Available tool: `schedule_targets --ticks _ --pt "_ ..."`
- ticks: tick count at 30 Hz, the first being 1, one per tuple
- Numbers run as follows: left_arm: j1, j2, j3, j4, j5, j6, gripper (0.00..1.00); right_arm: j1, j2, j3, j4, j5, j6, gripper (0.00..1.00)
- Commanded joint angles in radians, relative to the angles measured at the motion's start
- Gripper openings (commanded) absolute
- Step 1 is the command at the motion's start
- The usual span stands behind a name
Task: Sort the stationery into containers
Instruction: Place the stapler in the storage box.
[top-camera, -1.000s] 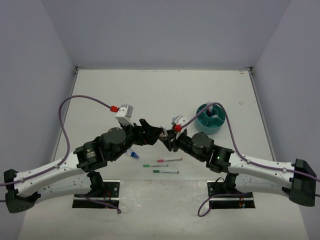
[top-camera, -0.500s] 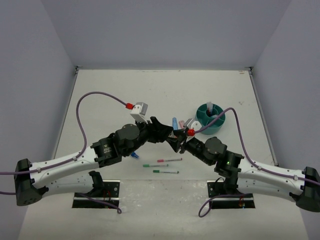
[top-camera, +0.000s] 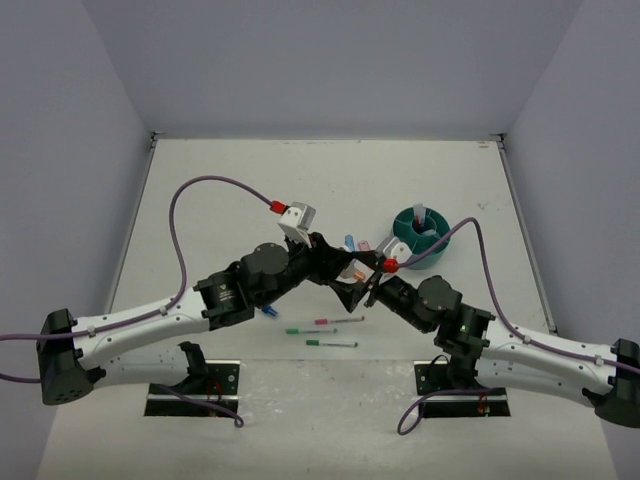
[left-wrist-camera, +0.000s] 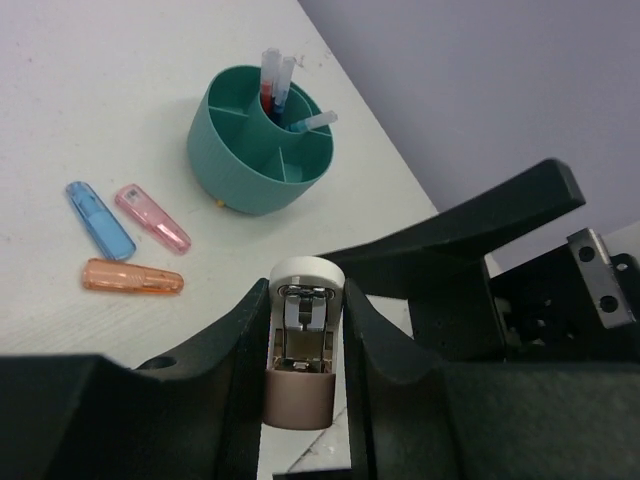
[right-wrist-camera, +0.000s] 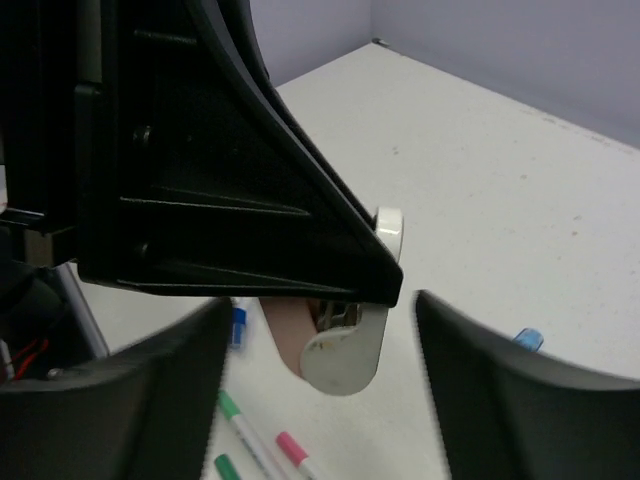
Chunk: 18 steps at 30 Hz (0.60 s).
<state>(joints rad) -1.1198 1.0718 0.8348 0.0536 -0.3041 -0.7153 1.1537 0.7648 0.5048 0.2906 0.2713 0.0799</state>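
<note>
My left gripper (left-wrist-camera: 305, 300) is shut on a small white-and-brown stapler-like item (left-wrist-camera: 298, 395), held above the table; the same item (right-wrist-camera: 345, 350) shows in the right wrist view. My right gripper (right-wrist-camera: 325, 320) stands open with its fingers wide on either side of that item, not touching it. In the top view both grippers meet at mid-table, the left gripper (top-camera: 343, 270) against the right gripper (top-camera: 354, 291). The teal cup (left-wrist-camera: 230, 165) with dividers holds several upright clear tubes. Blue (left-wrist-camera: 98, 220), pink (left-wrist-camera: 152, 218) and orange (left-wrist-camera: 132, 277) highlighters lie beside it.
On the table near the arms lie a pink pen (top-camera: 340, 321), two green pens (top-camera: 310, 330) (top-camera: 332, 343) and a blue-capped tube (top-camera: 266, 311). The teal cup (top-camera: 420, 240) stands at right of centre. Purple cables loop above both arms.
The left gripper has closed on the small item and the right gripper has opened and let it go. Both grippers have shifted to the right, toward the cup.
</note>
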Motion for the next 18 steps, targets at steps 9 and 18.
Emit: schedule_targets --ticks 9,18 --pt "0.197 0.116 0.187 0.076 0.058 0.219 0.0 -0.022 -0.029 0.171 -0.677 0.353 0.369 0.99" --pt "0.249 0.458 0.35 0.324 0.266 0.527 0.0 -0.023 -0.347 0.293 -1.023 0.561 0.638 0.99"
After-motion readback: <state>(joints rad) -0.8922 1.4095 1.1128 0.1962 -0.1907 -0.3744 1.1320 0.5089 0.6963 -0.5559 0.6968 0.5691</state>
